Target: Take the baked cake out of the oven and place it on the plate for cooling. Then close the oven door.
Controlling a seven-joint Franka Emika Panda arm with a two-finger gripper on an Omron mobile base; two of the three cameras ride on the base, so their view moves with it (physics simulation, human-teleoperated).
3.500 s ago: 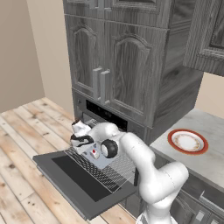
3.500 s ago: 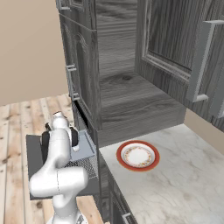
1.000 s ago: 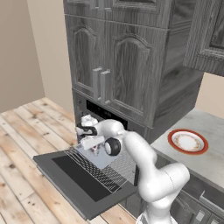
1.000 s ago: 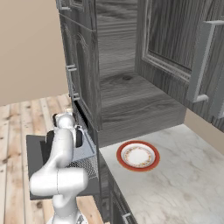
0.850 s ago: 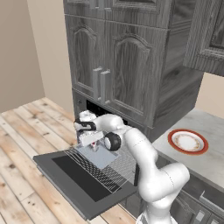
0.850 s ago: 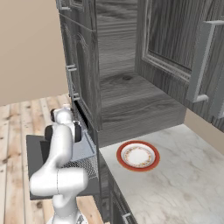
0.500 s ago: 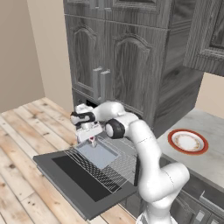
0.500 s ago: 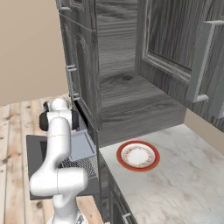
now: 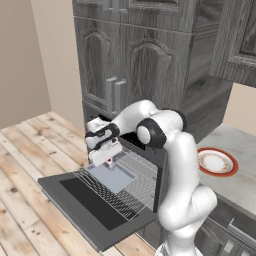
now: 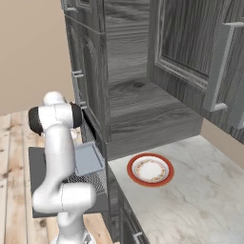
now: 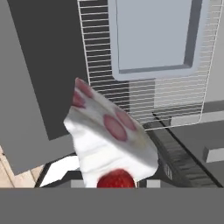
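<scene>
We have the cake (image 9: 106,159) off the tray and up in the air, so the first part of the job looks done; carrying it to the plate, setting it down and shutting the door are all left.

Going left to right in the left base view: the oven door (image 9: 95,202) lies flat open below the hand, jutting out over the wooden floor (image 9: 25,165). Above it the gripper (image 9: 104,150) is clenched on the cake, the white wedge hanging under the fingers with its strawberry low (the hand view has the slice pressed right up close, strawberry at the bottom). Just below and beyond the hand sits the pulled-out wire rack (image 9: 127,182) with the grey tray (image 9: 113,175) on it. Behind the hand is the oven (image 9: 145,157) opening.

The plate (image 9: 216,162) waits far off to the hand's right on the counter (image 9: 240,180), bare. We judge the air above the door open for swinging; the cabinet block (image 9: 165,65) overhangs the path, so we should stay low.
</scene>
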